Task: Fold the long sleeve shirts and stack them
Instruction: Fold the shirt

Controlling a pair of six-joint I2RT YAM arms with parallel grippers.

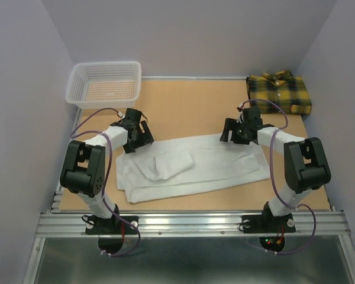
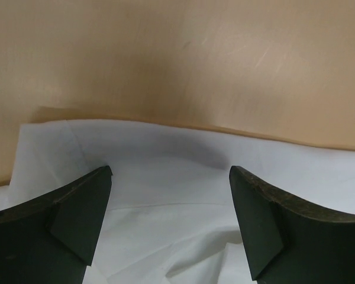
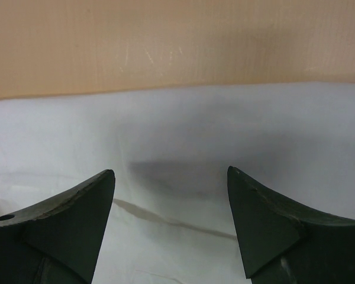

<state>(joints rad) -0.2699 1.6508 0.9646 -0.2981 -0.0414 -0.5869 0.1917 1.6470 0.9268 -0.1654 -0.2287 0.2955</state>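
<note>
The white shirt (image 1: pixel 195 168) lies folded into a long band across the near middle of the tabletop (image 1: pixel 189 106), with a smaller fold resting on its left part; the left hand (image 1: pixel 141 137) hangs over its far left corner, fingers spread wide, nothing between them; the right hand (image 1: pixel 229 131) hangs over its far edge toward the right, likewise open and empty; the plaid shirt (image 1: pixel 279 92) sits folded in the far right corner, well apart; a white mesh basket (image 1: pixel 105 84) stands far left.
</note>
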